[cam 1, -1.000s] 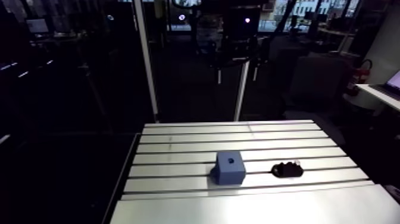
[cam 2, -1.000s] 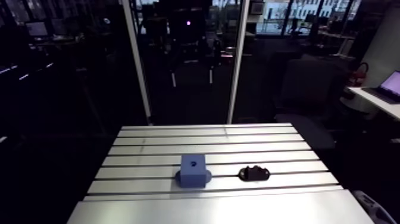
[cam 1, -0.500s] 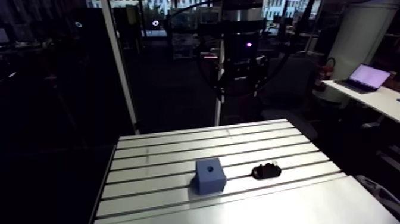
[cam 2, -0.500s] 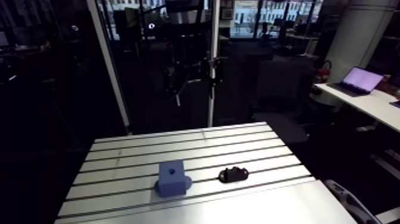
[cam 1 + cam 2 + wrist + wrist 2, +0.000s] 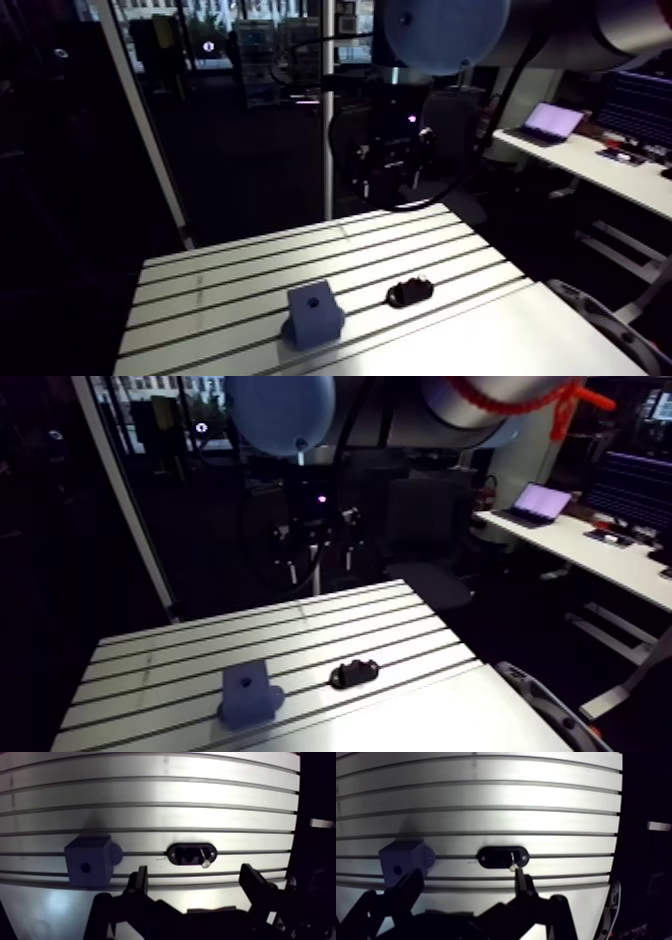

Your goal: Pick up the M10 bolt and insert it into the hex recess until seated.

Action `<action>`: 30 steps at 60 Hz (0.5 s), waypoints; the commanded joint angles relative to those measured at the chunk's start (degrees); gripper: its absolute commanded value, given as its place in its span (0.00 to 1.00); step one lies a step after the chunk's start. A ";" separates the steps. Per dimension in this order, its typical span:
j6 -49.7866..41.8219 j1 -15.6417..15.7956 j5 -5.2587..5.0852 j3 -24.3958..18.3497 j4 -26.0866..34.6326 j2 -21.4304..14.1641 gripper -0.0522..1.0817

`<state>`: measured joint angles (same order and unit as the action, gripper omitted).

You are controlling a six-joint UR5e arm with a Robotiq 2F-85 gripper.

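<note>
**Slotted counter (image 5: pixel 150 817): pre-grasp state**

A black cradle (image 5: pixel 180 854) lies at 12 o'clock ahead of the jaws, which stand apart and empty. The M10 bolt (image 5: pixel 204 859) rests in it, likely so it cannot roll into a slot. At 9 o'clock of the cradle, clear of it, the blue block (image 5: pixel 97 859) turns its hex recess (image 5: pixel 85 867) upward for a vertical insertion.
</note>
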<state>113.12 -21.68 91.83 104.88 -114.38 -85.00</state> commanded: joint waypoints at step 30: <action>8.39 -9.00 -4.51 6.51 -4.85 -1.17 0.07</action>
<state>121.08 -30.35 87.14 110.29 -118.99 -85.85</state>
